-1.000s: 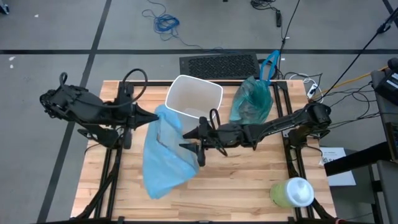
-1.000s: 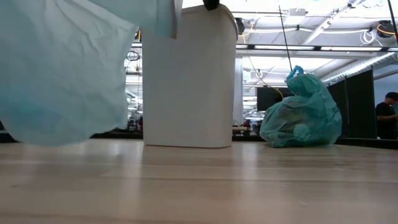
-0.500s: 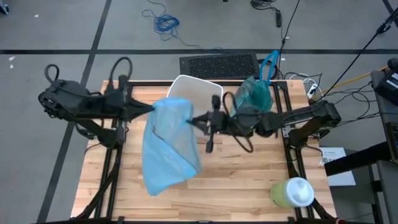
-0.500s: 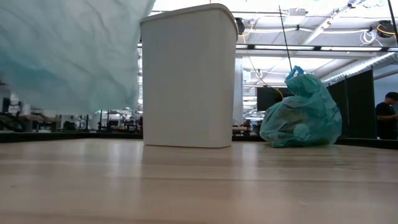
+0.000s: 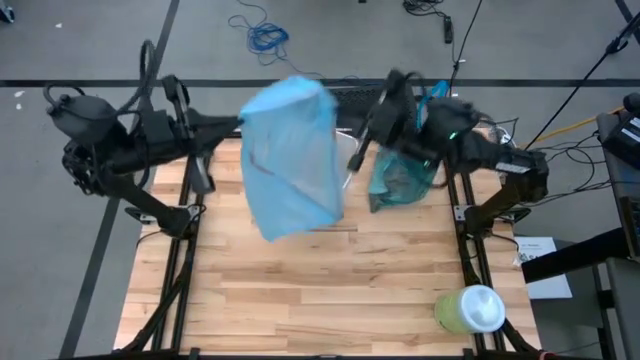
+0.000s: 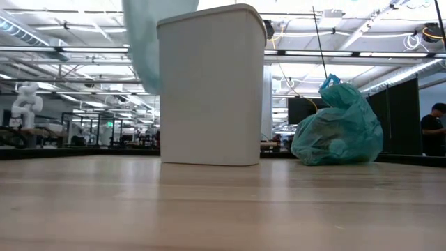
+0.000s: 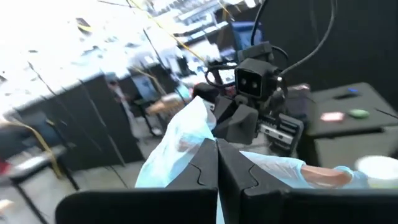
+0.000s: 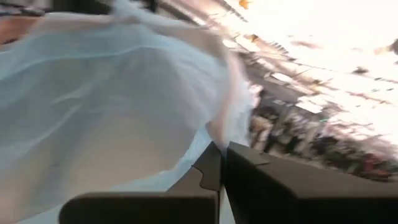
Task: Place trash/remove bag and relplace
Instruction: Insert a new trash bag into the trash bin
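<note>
A pale sky-blue plastic bag (image 5: 290, 155) hangs in the air over the white bin (image 6: 209, 87), between my two grippers. My left gripper (image 5: 243, 120) is shut on its left upper edge. My right gripper (image 5: 347, 152) is shut on its right upper edge. In the low view the bag's lower end (image 6: 150, 42) hangs behind the bin's left top corner. The teal-green bag (image 5: 405, 170), filled and with blue handles (image 5: 435, 100), rests on its bottom on the table right of the bin. The trash is in the teal-green bag. My left gripper pinches the sky-blue bag's upper edge (image 7: 199, 134) between its two shut fingers, coming about level from the table's left. The plastic bunches at the fingers. The bag hangs below, clear of the table. My right gripper pinches the bag's opposite upper edge (image 8: 208, 134) between its shut fingers, coming about level from the table's right. The plastic spreads away from the fingers, loosely stretched toward the other gripper.
A pale-green container with a white top (image 5: 470, 310) stands at the table's near right corner. A black mat (image 5: 350, 102) lies beyond the far edge. The wooden top (image 5: 300, 290) in front of the bin is bare. A person (image 6: 433, 129) stands in the room behind.
My right gripper has shut on the sky-blue bag's edge. Both grippers have risen and gone toward the far edge, the right one farther, and both have rolled. The bag, whose lower part hung low near the table's middle, is lifted high and hangs over the bin.
</note>
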You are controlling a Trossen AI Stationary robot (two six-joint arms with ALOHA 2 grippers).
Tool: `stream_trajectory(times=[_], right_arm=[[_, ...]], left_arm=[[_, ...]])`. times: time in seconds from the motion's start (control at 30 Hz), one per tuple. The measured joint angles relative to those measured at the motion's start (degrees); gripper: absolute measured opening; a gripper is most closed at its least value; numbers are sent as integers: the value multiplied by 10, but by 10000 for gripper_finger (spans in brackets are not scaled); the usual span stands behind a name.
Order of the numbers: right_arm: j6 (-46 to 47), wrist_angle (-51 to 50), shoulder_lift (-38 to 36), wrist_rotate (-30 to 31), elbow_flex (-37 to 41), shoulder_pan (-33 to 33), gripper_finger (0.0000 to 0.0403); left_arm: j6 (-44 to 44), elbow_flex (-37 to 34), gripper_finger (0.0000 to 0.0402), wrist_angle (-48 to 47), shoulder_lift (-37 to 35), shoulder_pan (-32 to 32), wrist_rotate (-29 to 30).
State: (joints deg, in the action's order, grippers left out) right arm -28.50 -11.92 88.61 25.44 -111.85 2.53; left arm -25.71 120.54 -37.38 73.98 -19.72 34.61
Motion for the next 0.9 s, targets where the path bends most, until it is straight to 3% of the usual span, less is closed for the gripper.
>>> stream_trajectory(times=[0.3, 0.53, 0.9], right_arm=[[-107, 23, 0, -3, -64, -64, 0], [-200, 118, 0, -18, -69, -92, 0], [-262, 181, 1, -18, -69, -122, 0]], left_arm=[[-133, 63, 0, 110, 52, 46, 0], [-228, 117, 0, 194, 97, 67, 0], [-258, 145, 0, 271, 137, 98, -68]])
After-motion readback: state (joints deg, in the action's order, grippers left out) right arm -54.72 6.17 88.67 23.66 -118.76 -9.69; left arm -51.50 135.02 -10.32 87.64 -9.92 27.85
